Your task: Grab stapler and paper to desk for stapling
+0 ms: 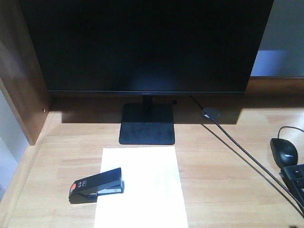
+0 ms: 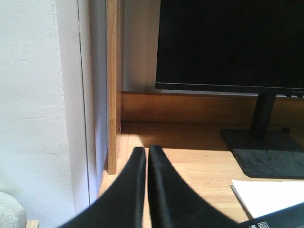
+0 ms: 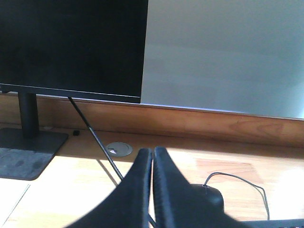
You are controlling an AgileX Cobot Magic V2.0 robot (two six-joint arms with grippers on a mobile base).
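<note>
The desk [image 1: 228, 166] carries a black monitor [image 1: 147, 45] along its back edge. In front of the monitor's stand, running to the near edge, lies the paper [image 1: 152, 190]: thin, limp and flat, so it probably needs lifting at a free edge or corner. The stapler [image 1: 97, 184] sits across the paper's left edge, mouth over the sheet; it looks rigid, compact and fairly heavy, best gripped across its narrow body. The left gripper [image 2: 146, 190] and the right gripper [image 3: 153, 190] both have jaws pressed together, empty.
</note>
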